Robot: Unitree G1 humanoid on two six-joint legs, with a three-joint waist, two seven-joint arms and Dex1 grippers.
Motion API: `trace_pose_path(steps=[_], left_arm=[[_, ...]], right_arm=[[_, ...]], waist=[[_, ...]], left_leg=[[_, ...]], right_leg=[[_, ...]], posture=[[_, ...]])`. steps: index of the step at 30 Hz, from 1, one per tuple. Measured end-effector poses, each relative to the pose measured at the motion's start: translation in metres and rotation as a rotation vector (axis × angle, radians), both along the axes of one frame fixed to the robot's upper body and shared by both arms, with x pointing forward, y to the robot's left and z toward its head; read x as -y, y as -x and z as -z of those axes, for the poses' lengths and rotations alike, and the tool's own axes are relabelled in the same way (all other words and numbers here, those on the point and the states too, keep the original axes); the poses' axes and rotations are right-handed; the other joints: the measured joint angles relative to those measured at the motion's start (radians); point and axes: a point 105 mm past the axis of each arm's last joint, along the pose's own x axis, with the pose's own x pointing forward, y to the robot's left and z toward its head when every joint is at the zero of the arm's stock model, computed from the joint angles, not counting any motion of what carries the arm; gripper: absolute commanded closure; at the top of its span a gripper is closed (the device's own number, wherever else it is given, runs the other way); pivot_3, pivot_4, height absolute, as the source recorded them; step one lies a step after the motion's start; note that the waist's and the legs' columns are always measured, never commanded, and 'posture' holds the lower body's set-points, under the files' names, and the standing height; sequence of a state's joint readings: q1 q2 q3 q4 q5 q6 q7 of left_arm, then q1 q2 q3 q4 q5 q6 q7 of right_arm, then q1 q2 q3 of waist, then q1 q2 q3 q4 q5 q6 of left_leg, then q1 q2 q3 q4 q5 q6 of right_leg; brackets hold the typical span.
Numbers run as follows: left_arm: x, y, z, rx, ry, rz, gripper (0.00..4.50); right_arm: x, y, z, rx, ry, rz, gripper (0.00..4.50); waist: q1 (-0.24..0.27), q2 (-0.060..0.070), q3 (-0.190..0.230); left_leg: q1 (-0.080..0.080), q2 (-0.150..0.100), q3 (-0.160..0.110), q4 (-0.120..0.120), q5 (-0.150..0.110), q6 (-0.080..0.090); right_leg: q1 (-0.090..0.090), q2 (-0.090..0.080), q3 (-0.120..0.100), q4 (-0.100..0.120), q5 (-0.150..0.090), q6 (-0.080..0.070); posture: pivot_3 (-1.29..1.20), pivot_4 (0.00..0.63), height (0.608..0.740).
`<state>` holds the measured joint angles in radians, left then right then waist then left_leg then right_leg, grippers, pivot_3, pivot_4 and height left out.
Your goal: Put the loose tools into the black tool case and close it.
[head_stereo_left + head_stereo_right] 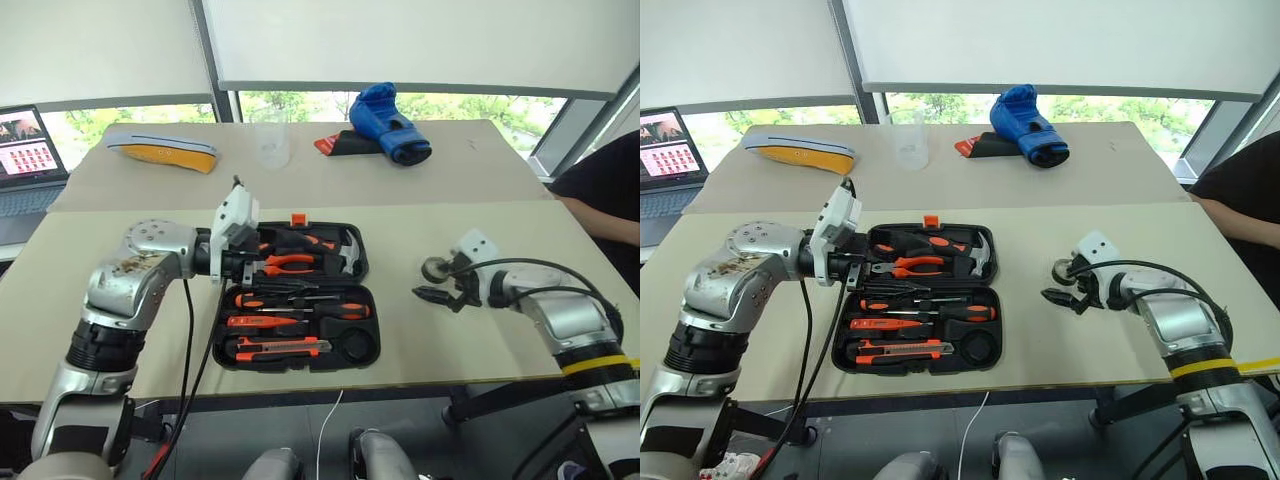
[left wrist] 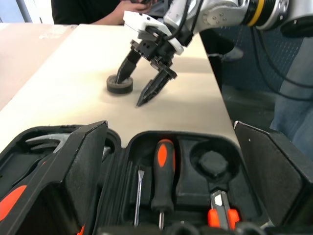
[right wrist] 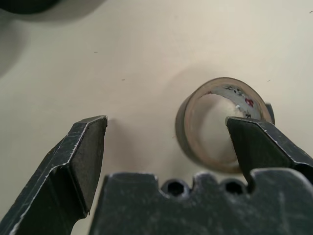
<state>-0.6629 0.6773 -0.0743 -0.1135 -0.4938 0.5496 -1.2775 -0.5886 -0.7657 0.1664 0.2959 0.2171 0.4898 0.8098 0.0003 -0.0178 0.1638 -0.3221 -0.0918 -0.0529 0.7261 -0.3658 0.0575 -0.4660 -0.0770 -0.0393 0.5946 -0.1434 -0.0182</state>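
Tape roll (image 3: 215, 122) at one finger of wide-open, empty right end effector (image 1: 436, 285)

Matt black moulded plastic tool case (image 1: 350, 262), glossy orange-and-black plastic screwdriver handle (image 2: 164, 172) with bare metal shaft, dull dark tape roll (image 3: 221, 122) with pale papery inner core, smooth matt beige table (image 1: 120, 330), shiny blue leather-like boxing glove (image 1: 388, 122), matt black gripper fingers (image 3: 80, 161)
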Motion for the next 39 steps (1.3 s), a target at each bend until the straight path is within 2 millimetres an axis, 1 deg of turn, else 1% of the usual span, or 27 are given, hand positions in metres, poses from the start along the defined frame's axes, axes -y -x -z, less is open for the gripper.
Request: trace_pose_path(steps=[1,7,8,12,14,17,19,22,23,26,27,28,32,35,39], left_arm=[[0.000,0.000,0.002,0.007,-0.009,0.000,0.00],[0.001,0.001,0.009,0.023,-0.033,0.006,0.00],[0.001,0.002,0.009,0.023,-0.037,0.009,0.00],[-0.002,0.005,0.016,0.021,-0.075,0.030,0.00],[-0.001,0.008,0.021,0.014,-0.093,0.054,0.00],[-0.003,0.016,0.028,-0.005,-0.135,0.100,0.00],[-0.006,0.024,0.035,-0.006,-0.175,0.144,0.00],[-0.009,0.029,0.042,-0.006,-0.208,0.172,0.00],[-0.009,0.031,0.043,-0.001,-0.218,0.186,0.00],[-0.013,0.035,0.047,0.006,-0.255,0.213,0.00],[-0.015,0.035,0.047,0.011,-0.271,0.218,0.00],[-0.016,0.035,0.047,0.013,-0.276,0.219,0.00],[-0.020,0.036,0.048,0.011,-0.298,0.222,0.00],[-0.022,0.036,0.048,0.009,-0.304,0.214,0.00],[-0.022,0.035,0.048,0.004,-0.303,0.202,0.00]], right_arm=[[-0.001,-0.003,0.000,0.007,0.001,-0.004,0.75],[-0.007,-0.006,0.007,0.014,-0.003,-0.038,2.82],[-0.007,-0.006,0.007,0.014,-0.003,-0.042,3.20],[-0.006,-0.003,0.002,0.015,-0.020,-0.065,4.41],[-0.015,0.005,-0.008,0.025,-0.062,-0.129,4.41],[-0.044,0.030,-0.035,0.048,-0.182,-0.328,4.41],[-0.067,0.065,-0.050,0.019,-0.213,-0.518,4.41],[-0.092,0.098,-0.055,-0.005,-0.204,-0.689,4.41],[-0.101,0.109,-0.052,-0.027,-0.204,-0.737,4.41],[-0.124,0.128,-0.038,-0.068,-0.179,-0.832,4.41],[-0.129,0.129,-0.032,-0.068,-0.156,-0.838,4.41],[-0.131,0.129,-0.030,-0.069,-0.147,-0.838,4.41],[-0.137,0.122,-0.021,-0.046,-0.092,-0.825,4.41],[-0.138,0.122,-0.013,-0.057,-0.063,-0.829,4.41],[-0.141,0.124,-0.007,-0.063,-0.042,-0.842,4.41]], waist=[[-0.001,0.000,0.000],[-0.005,0.000,0.000],[-0.005,0.000,0.000],[-0.006,0.001,0.000],[-0.007,0.001,0.000],[-0.008,0.001,0.001],[-0.008,0.002,0.001],[-0.006,0.002,0.001],[-0.005,0.002,0.001],[-0.002,0.002,0.001],[-0.001,0.002,0.001],[-0.001,0.002,0.001],[0.001,0.002,0.001],[0.003,0.002,0.001],[0.003,0.002,0.001]], left_leg=[[0.000,0.000,0.000,0.000,0.000,0.000],[0.000,0.000,0.000,0.000,0.000,0.000],[0.000,0.000,0.000,0.000,0.000,0.000],[0.000,0.000,0.000,0.000,0.000,0.000],[0.000,0.000,0.000,0.000,0.000,0.000],[-0.001,0.000,0.000,0.000,0.000,0.000],[-0.002,0.000,-0.001,-0.001,0.000,0.000],[-0.002,0.001,-0.001,0.000,0.000,0.000],[-0.002,0.000,-0.001,0.000,0.000,0.000],[-0.002,0.000,-0.001,0.001,0.000,0.000],[-0.002,0.000,-0.001,0.001,0.000,0.000],[-0.002,0.000,0.000,0.001,0.000,0.000],[-0.002,0.000,0.000,0.001,0.000,0.000],[-0.002,0.000,0.000,0.001,0.000,0.000],[-0.002,-0.001,0.000,0.001,0.000,0.000]], right_leg=[[0.000,0.000,0.000,0.000,0.000,0.000],[0.000,0.000,0.000,0.000,0.000,0.000],[0.000,0.000,0.000,0.000,0.000,0.000],[0.000,0.000,0.000,0.000,0.000,0.000],[0.000,0.000,0.000,0.000,0.000,0.000],[-0.002,0.000,0.000,0.000,0.000,0.000],[-0.002,0.000,0.000,0.000,0.000,0.000],[-0.002,0.000,0.000,0.000,0.000,0.000],[-0.002,0.000,0.000,0.000,0.000,0.000],[-0.001,0.000,0.000,0.001,0.000,0.000],[-0.001,0.000,0.000,0.001,0.000,0.000],[-0.002,0.000,0.000,0.001,0.000,0.000],[-0.002,0.001,-0.001,0.001,0.000,0.000],[-0.003,0.001,-0.001,0.001,0.000,0.000],[-0.003,0.001,-0.001,0.001,0.000,0.000]], posture=[[0.00,0.150,0.731],[0.00,0.150,0.731],[0.00,0.150,0.731],[0.00,0.150,0.731],[0.00,0.150,0.731],[0.00,0.150,0.731],[0.00,0.150,0.731],[0.00,0.150,0.731],[0.00,0.150,0.731],[0.00,0.150,0.731],[0.00,0.150,0.731],[0.00,0.150,0.731],[0.00,0.150,0.731],[0.00,0.150,0.731],[0.00,0.150,0.731]])
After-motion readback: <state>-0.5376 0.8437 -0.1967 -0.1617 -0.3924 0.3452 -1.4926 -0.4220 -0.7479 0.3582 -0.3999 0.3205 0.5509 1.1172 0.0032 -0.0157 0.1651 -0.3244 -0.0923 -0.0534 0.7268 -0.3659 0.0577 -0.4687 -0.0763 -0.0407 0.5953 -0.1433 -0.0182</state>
